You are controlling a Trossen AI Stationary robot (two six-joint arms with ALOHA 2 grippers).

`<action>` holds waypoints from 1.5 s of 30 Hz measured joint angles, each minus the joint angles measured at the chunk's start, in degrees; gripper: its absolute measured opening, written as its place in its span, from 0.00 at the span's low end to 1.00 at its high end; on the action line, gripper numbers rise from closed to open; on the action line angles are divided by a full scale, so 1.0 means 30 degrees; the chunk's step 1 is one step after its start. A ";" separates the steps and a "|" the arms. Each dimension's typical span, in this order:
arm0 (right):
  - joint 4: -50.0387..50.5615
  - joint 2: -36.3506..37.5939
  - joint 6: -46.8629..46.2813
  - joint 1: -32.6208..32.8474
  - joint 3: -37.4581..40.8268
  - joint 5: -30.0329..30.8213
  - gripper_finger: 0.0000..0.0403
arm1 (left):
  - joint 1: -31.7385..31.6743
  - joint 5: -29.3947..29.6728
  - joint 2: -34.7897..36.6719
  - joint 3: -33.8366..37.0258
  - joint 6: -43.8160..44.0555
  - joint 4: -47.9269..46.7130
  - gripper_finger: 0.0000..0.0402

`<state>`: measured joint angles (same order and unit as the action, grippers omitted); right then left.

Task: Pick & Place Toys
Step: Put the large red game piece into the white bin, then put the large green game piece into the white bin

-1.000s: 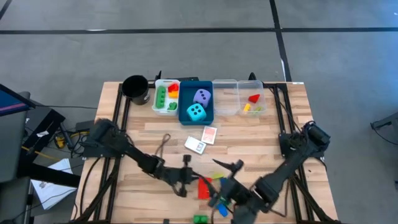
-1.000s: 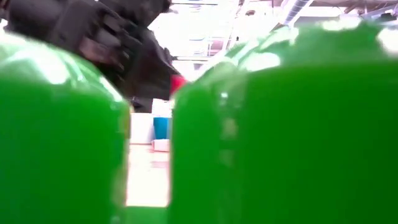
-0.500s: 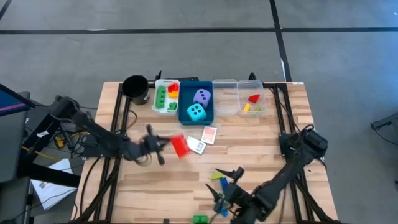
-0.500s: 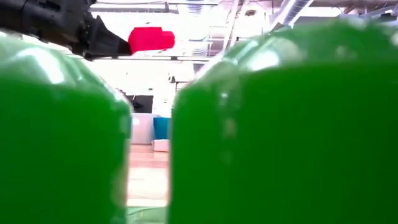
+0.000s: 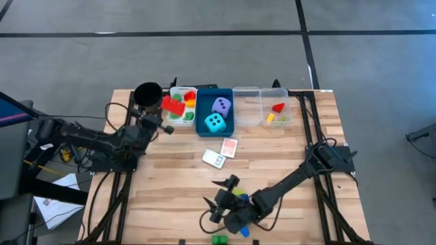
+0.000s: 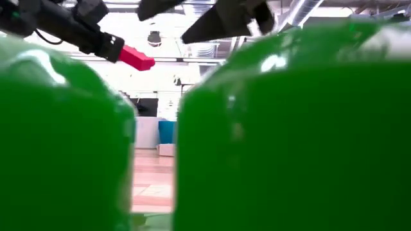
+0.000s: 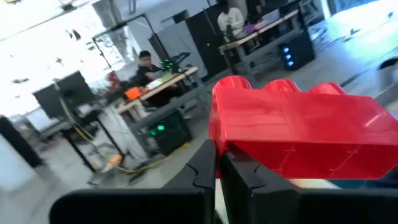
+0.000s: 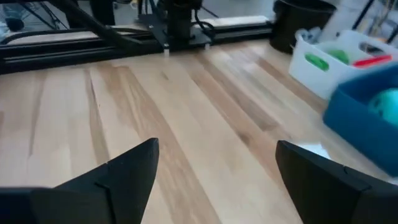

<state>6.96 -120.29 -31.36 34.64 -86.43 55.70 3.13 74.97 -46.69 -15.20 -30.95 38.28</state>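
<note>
From above, a wooden table (image 5: pixel 170 170) is seen on a grey floor, with a black cup (image 5: pixel 148 95), a white tray (image 5: pixel 182 116), a blue tray (image 5: pixel 204 126) holding two dice (image 5: pixel 215 122) and clear trays (image 5: pixel 246 116) along its far edge. A red brick (image 5: pixel 173 105) is clenched in the left gripper (image 5: pixel 163 117) beside the white tray. The right gripper (image 5: pixel 219 197) is spread open near the front edge.

At table height, a green brick (image 6: pixel 295 135) fills the picture.

From the left wrist, people at desks are seen behind the red brick.

From the right wrist, bare planks are shown.
</note>
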 joint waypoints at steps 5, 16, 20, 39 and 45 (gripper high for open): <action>-0.2914 -0.0329 0.1981 -0.0193 -0.0027 -0.0605 0.79 | -0.3119 -0.3401 -0.0902 -0.0001 -0.0163 -0.0572 0.00; -0.4541 -0.0305 0.2930 -0.0200 -0.0022 -0.0860 0.79 | -0.8495 -0.7967 -0.5264 -0.0007 -0.0101 -0.1800 0.01; -0.4479 -0.0312 0.2966 -0.0200 -0.0022 -0.0917 0.79 | -0.9771 -0.8673 -0.6391 -0.0007 -0.0068 -0.1841 0.04; -0.4349 -0.0312 0.2967 -0.0200 -0.0022 -0.0989 0.79 | -1.0000 -1.5661 -0.7311 -0.0036 0.1271 -0.1465 0.54; -0.4336 -0.0312 0.2967 -0.0200 -0.0022 -0.0990 0.79 | -1.0000 -1.5663 -0.7311 -0.0036 0.1275 -0.0450 0.63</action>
<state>-6.04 -121.23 -22.46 34.04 -86.50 52.73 -26.87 27.98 -68.62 -15.31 -27.12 36.93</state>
